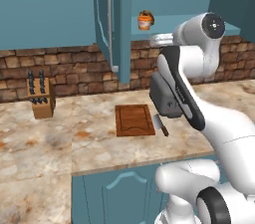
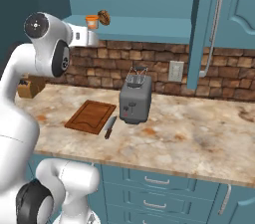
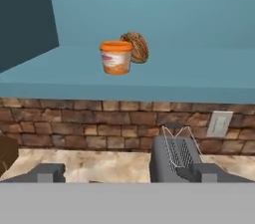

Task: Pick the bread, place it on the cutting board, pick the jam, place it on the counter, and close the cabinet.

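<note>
Bread sits on the bottom shelf of the open cabinet, tucked just behind and to the right of the jam as the hand view shows it, the two touching or nearly so. The jam is an orange jar with a pale label, standing upright near the front edge of that teal shelf. In the left base view the jar hides most of the bread, while the right base view shows the jar with the brown lump at its right. The cabinet door stands swung open, its long pale handle facing out. Below, on the marbled counter, the dark cutting board lies flat and bare, with a knife lying just beside its edge. A grey toaster stands near the board, and a wooden knife block stands well apart by the brick wall. The gripper hangs in the air at about counter-to-shelf height, facing the shelf and well short of the jar; its two dark fingertips are spread wide apart with nothing between them. A pale wall outlet is set in the brick behind the toaster.
</note>
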Motion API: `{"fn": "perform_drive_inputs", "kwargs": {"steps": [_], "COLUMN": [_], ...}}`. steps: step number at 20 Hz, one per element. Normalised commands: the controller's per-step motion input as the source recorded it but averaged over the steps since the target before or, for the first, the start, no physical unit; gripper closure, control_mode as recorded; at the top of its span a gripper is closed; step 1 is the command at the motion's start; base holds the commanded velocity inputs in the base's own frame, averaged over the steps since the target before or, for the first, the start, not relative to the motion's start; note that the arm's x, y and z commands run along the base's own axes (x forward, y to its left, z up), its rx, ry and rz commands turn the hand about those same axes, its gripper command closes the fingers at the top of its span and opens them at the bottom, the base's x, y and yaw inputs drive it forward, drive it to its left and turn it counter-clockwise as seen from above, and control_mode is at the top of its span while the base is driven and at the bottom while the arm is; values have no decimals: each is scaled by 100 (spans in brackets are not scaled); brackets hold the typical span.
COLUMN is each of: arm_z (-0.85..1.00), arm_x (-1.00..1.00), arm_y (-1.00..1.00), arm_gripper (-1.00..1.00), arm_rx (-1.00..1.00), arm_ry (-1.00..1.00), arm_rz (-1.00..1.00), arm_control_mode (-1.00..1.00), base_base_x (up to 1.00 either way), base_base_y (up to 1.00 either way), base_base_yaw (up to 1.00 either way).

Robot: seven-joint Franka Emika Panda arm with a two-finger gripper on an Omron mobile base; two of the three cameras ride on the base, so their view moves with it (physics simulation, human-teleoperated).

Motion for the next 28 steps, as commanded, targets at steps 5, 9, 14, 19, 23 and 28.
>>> {"fn": "perform_drive_inputs", "kwargs": {"steps": [5,9,14,19,23,28], "arm_z": [38,27,0,0,0,-1], "arm_x": [41,47,58,54,54,43], "arm_y": [18,14,0,0,3,3], "arm_gripper": [-100,-100,-100,-100,-100,-100], "arm_rx": [4,1,0,0,0,0], "arm_ry": [12,14,0,0,0,0], "arm_rz": [0,0,0,0,0,0], "arm_control_mode": [-100,-100,-100,-100,-100,-100], "base_base_x": [0,0,0,0,0,0], "base_base_y": [0,0,0,0,0,0], "base_base_yaw": [0,0,0,0,0,0]}}
